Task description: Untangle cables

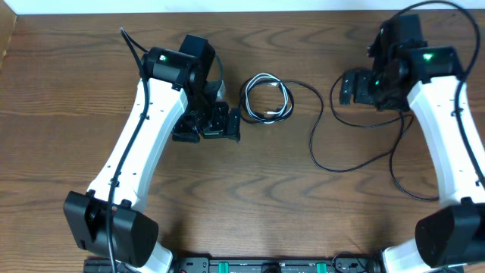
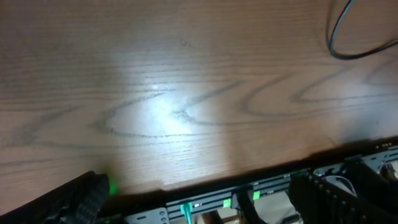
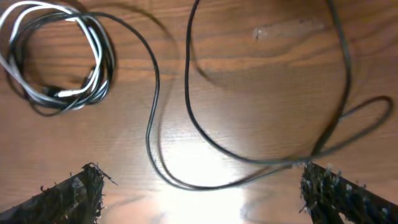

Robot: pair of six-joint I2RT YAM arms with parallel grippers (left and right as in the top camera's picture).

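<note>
Table (image 1: 68, 114): brown wood grain; both arms are reached in over it, left arm (image 1: 136, 144) toward the centre, right arm (image 1: 447, 136) along the far right.

Cables: not yet separated, by judgement. A long black cable (image 1: 312, 144) is laid out in loose open loops across the right half; a second loop is seen crossing it near the right arm, so some overlap remains. The coil (image 1: 265, 98) at centre is wound tight, with the white cable (image 3: 93, 73) and black strands bundled together; this knot is judged to be the main work left. Only the loose spreading of the long run is counted as done.

Right gripper (image 1: 355, 85): fingers (image 3: 78, 193) are held wide apart; nothing is pinched. In the right wrist view the black loops run between and ahead of the fingers, one strand passing just beside the right-hand finger; contact cannot be told. The coil lies well to the side of it, toward the table centre.

Left gripper (image 1: 220, 121): spread, empty; it is placed just beside the coil on the coil's left, not touching as far as is seen. In the left wrist view only bare table, one bend of black cable (image 2: 348, 56) at the upper corner and the metal rail at the table's edge are caught.

Plug ends: too small to be located.
</note>
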